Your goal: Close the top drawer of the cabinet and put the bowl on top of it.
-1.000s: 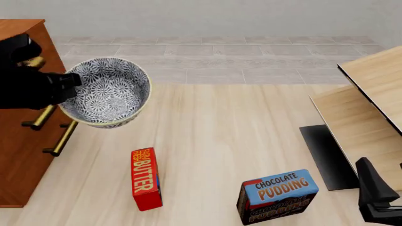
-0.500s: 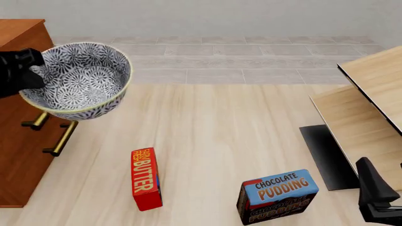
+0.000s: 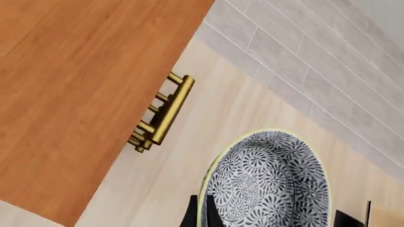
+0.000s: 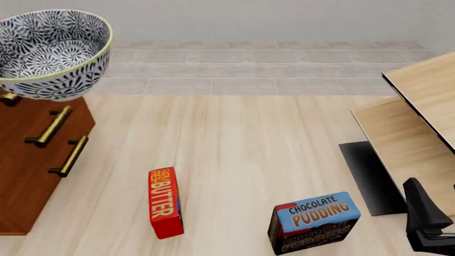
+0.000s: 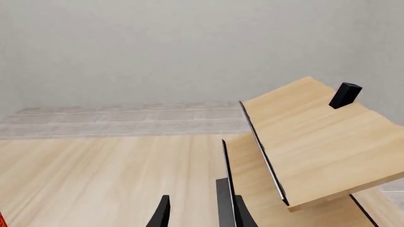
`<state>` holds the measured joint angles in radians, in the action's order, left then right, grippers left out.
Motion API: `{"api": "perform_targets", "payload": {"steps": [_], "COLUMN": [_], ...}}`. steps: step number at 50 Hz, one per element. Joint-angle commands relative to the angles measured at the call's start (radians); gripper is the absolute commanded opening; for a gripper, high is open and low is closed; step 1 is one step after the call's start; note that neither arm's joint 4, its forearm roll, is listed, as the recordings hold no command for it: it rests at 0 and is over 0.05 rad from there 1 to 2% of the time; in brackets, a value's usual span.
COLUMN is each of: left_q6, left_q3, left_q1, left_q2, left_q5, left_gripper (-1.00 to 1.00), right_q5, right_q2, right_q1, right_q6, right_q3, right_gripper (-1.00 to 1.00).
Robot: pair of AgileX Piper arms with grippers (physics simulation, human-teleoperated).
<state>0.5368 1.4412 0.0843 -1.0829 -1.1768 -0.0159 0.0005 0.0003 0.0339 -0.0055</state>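
The blue-grey patterned bowl (image 4: 53,50) hangs high at the far left of the front view, covering the top of the reddish-brown cabinet (image 4: 25,170). In the left wrist view my left gripper (image 3: 200,215) is shut on the rim of the bowl (image 3: 271,184), beside the cabinet's flat top (image 3: 75,80). The top drawer's brass handle (image 4: 8,97) peeks out under the bowl. The handles (image 3: 162,113) line up in a stack, so the drawer fronts look flush. My right gripper (image 5: 196,213) is open and holds nothing, low at the front right (image 4: 427,224).
A red butter box (image 4: 165,202) and a chocolate pudding box (image 4: 313,221) stand on the pale table near the front. Slanted light-wood boards (image 4: 419,117) and a dark panel (image 4: 370,176) fill the right side. Two lower drawer handles (image 4: 50,126) stick out from the cabinet.
The bowl has risen and moved left, from in front of the drawer handles to above the cabinet's top. The left arm has left the front view. The right arm has not moved.
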Motion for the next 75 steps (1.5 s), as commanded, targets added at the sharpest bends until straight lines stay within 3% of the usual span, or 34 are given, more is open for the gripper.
{"api": "perform_targets", "payload": {"steps": [1, 14, 33, 42, 64, 75], "left_q6": [0.048, 0.064, 0.122, 0.171, 0.175, 0.172], "left_q3": [0.113, 0.255, 0.324, 0.331, 0.364, 0.354], "left_q1": [0.059, 0.237, 0.400, 0.415, 0.575, 0.589], "left_q2": [-0.038, -0.112, -0.206, -0.221, -0.332, -0.354], "left_q5": [-0.043, -0.043, -0.043, -0.043, -0.043, -0.043], "left_gripper": [-1.00, -1.00, -1.00, -1.00, -1.00, -1.00], "right_q5": [0.001, 0.000, 0.007, 0.008, 0.008, 0.007], "right_q2": [0.000, 0.000, 0.000, 0.000, 0.000, 0.000], "right_q1": [0.000, -0.002, 0.005, 0.005, 0.001, -0.001], "right_q6": [0.000, 0.003, -0.005, -0.006, -0.005, -0.002], "right_q3": [-0.001, 0.001, 0.001, 0.002, 0.002, 0.002], "right_gripper": [1.00, 1.00, 1.00, 1.00, 1.00, 1.00]}}
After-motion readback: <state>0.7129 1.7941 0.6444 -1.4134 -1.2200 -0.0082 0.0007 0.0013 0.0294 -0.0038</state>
